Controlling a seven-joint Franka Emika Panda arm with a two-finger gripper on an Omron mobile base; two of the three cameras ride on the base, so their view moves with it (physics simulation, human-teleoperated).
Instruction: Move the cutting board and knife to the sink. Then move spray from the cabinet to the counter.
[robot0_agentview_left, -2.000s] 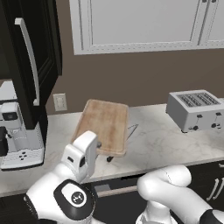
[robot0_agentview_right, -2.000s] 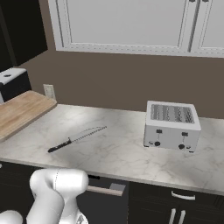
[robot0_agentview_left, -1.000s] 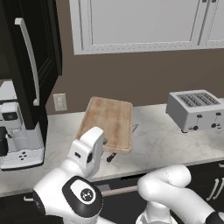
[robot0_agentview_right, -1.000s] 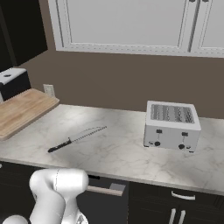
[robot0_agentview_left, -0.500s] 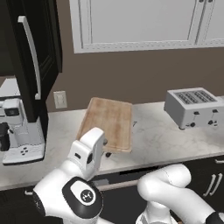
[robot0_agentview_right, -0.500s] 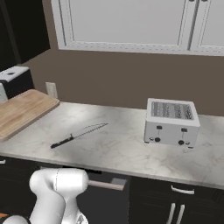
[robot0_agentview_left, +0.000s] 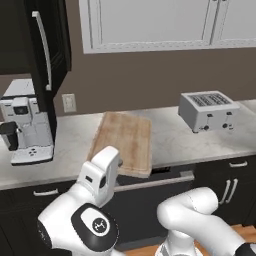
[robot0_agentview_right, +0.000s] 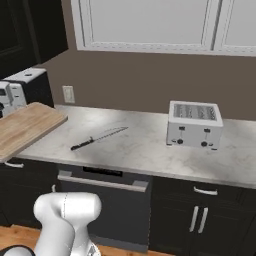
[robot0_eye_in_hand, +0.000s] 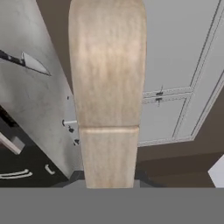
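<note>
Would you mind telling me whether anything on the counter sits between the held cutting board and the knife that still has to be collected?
Nothing visible does. The cutting board is held up off the counter, and the knife lies alone on bare marble just beside it. The toaster stands well beyond the knife, out of that path.

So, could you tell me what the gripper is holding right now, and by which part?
The cutting board, lifted above the counter; it is held by its near end, where the arm meets it.
</note>
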